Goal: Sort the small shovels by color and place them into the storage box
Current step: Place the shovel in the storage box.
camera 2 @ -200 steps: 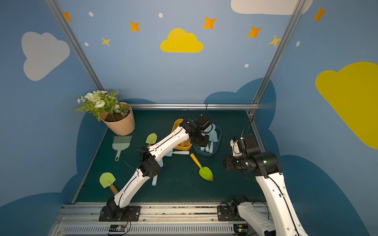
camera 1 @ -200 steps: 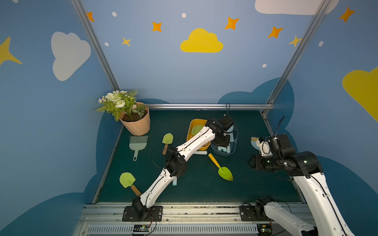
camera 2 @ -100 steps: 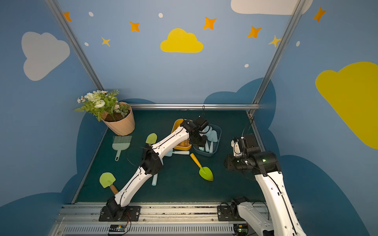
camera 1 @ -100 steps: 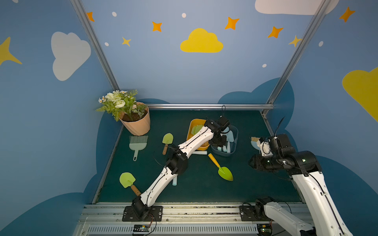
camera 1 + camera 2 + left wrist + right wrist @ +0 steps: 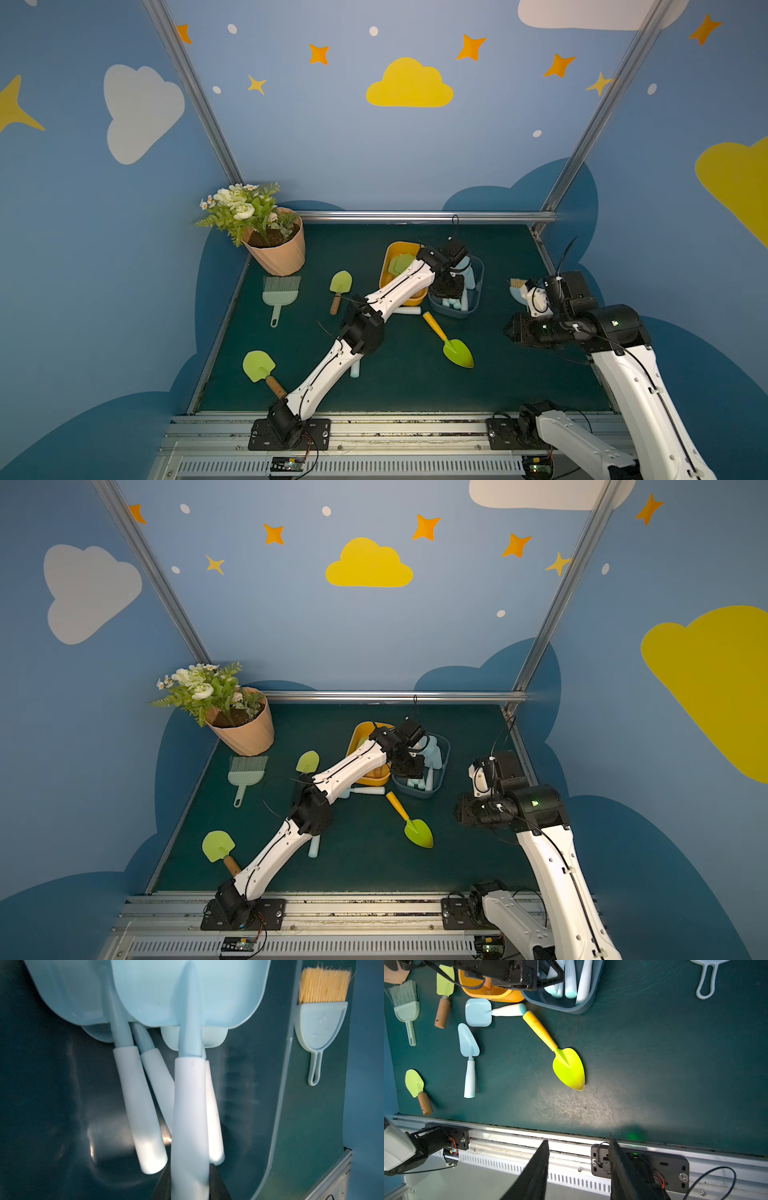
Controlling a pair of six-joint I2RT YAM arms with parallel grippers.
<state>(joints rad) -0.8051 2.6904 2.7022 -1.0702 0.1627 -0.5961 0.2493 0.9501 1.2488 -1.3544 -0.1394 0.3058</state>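
Shovels, light blue [image 5: 133, 1095]: stacked in the grey-blue bin [image 5: 478, 291] at the mat's 1 o'clock, the left gripper [image 5: 190, 1169] clamped on the held shovel [image 5: 190, 1105] by its pale handle. Lime-green shovels [image 5: 401, 264]: in the orange bin [image 5: 385, 270] at that bin's 9 o'clock; the orange-handled shovel [image 5: 457, 353] lies at its 6 o'clock. Right gripper [image 5: 579, 1140]: jaws partly apart, empty.

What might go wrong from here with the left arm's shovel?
The left end effector grips a light blue plastic shovel by its pale handle over the dark blue storage bin, against other shovels; released, it may prop on them. The light blue brush with tan bristles beside the bin could be mistaken for a blue shovel.
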